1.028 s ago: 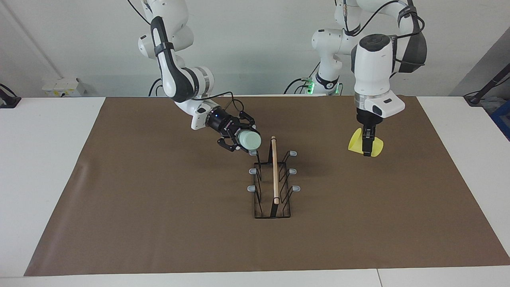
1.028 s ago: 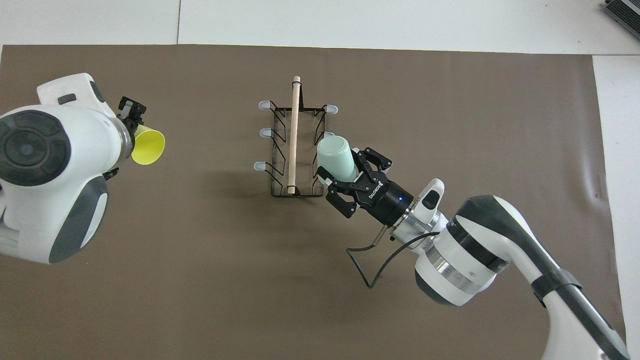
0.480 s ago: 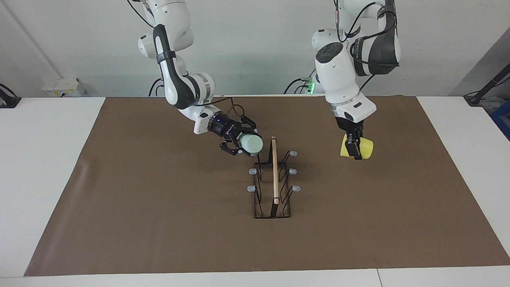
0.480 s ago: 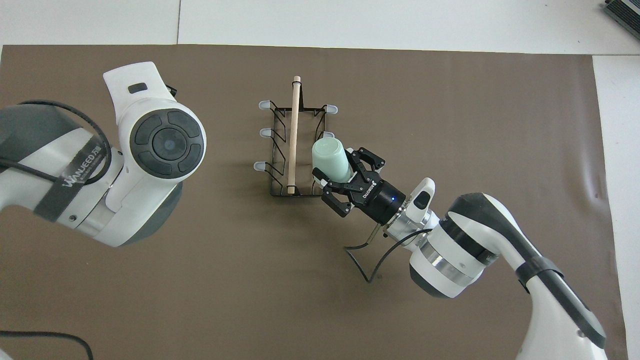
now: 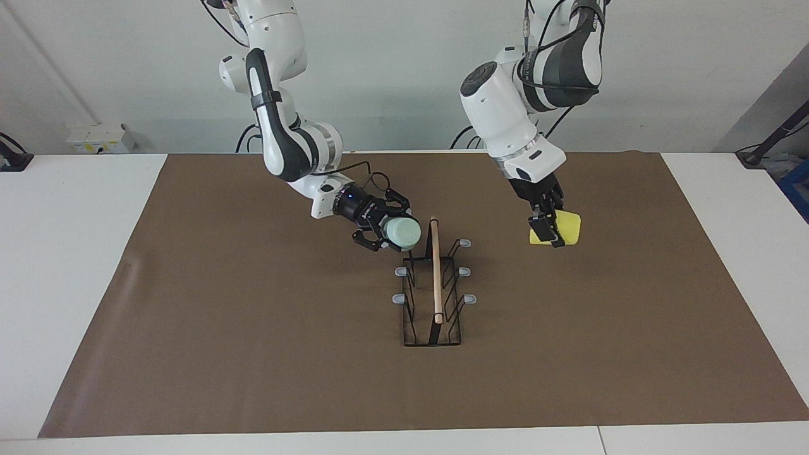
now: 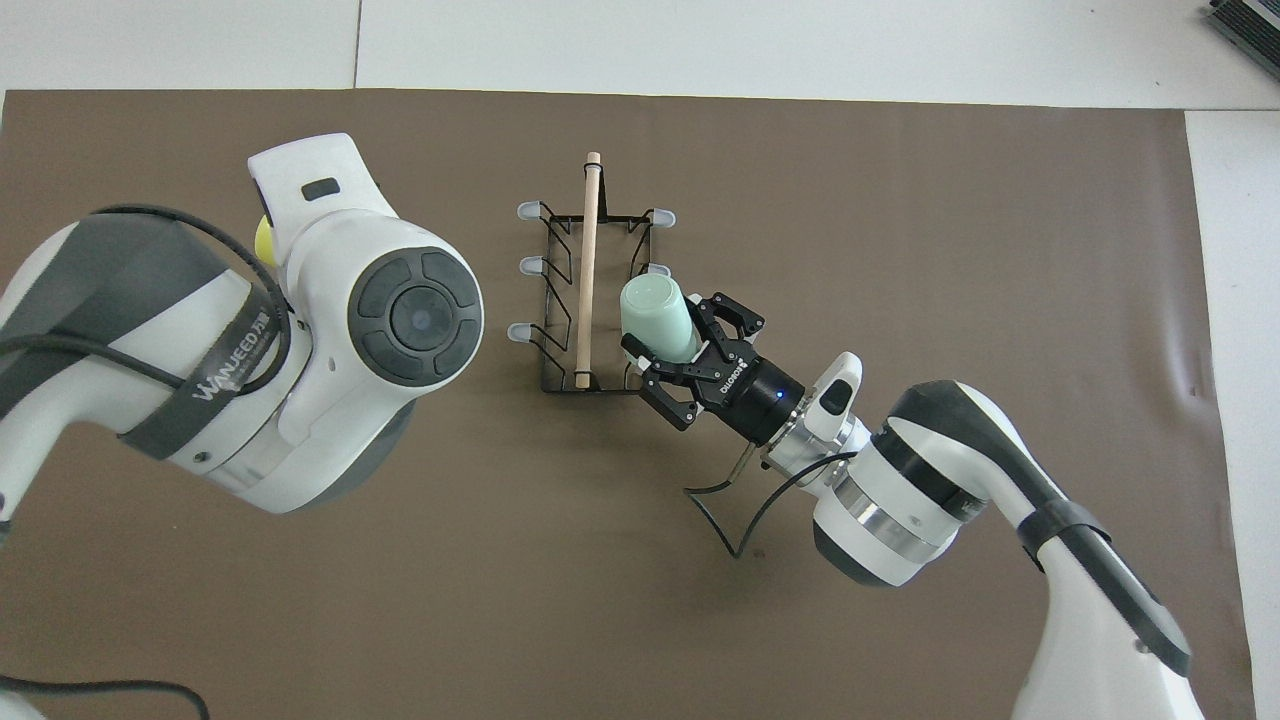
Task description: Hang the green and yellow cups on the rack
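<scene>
My right gripper (image 5: pixel 387 231) is clamped on the pale mint-green plastic cup (image 5: pixel 403 233), tipped sideways over the black wire rack's (image 5: pixel 432 297) nearest prong. My left gripper (image 5: pixel 547 229) grips the bright yellow cup (image 5: pixel 564 228), well apart beside the rack.

White table (image 5: pixel 76 265) covered by brown mat (image 5: pixel 253 354). Plain pale wall (image 5: pixel 392 63) at the robots' end. White box (image 5: pixel 98 138) on table edge by wall. Even lighting.
</scene>
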Tool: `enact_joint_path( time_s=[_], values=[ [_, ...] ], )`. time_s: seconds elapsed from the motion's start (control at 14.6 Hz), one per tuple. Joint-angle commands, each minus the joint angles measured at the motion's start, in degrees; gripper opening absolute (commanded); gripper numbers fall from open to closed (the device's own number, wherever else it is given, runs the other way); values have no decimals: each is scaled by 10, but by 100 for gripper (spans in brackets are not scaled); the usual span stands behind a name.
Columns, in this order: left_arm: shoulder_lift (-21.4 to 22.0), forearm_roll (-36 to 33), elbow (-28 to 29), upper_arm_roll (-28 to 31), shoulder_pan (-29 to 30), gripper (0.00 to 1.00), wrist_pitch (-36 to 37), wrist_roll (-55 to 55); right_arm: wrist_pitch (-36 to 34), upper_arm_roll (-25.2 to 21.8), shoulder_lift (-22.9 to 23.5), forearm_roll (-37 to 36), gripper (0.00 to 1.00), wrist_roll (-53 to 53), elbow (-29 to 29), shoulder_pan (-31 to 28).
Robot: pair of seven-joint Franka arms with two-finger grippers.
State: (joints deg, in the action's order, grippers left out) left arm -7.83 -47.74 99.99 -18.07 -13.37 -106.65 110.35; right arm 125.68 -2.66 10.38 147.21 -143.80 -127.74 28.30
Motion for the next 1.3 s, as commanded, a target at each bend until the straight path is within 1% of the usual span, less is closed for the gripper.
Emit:
enact_joint_path(
  time_s=[0.0, 0.27, 0.48, 0.55, 0.62, 0.69, 0.96, 1.1, 1.17, 1.23],
  values=[
    [-5, -46, 6, -23, -6, 34, 35, 47, 0, 1, 8, 56, 0, -33, 2, 3],
    [-5, -58, 36, -61, -6, 34, 49, 92, -7, 2, 22, 57, 0, -46, 3, 4],
    [-6, -70, 51, -71, -11, 34, 48, 129, -4, 2, 25, 58, 0, -49, 3, 3],
    [-9, -73, 58, -71, -15, 34, 48, 140, -3, 2, 25, 58, 18, -47, 3, 2],
    [-13, -83, 60, -73, -17, 34, 49, 145, -4, 2, 25, 58, 75, -46, 3, 1],
    [-18, -87, 61, -79, -20, 34, 51, 150, -4, 2, 23, 58, 100, -45, 3, 0],
    [-56, -111, 54, -91, -41, 34, 71, 197, 0, 2, 18, 58, 100, -43, 3, -3],
    [-89, -146, 51, -113, -42, 34, 91, 221, 1, 2, 14, 58, 100, -41, 3, -3],
    [-108, -158, 44, -121, -41, 34, 105, 232, 3, 2, 13, 57, 100, -41, 3, -3],
    [-118, -165, 33, -125, -42, 34, 109, 244, 11, 1, 5, 51, 100, -40, 3, -3]
  ],
)
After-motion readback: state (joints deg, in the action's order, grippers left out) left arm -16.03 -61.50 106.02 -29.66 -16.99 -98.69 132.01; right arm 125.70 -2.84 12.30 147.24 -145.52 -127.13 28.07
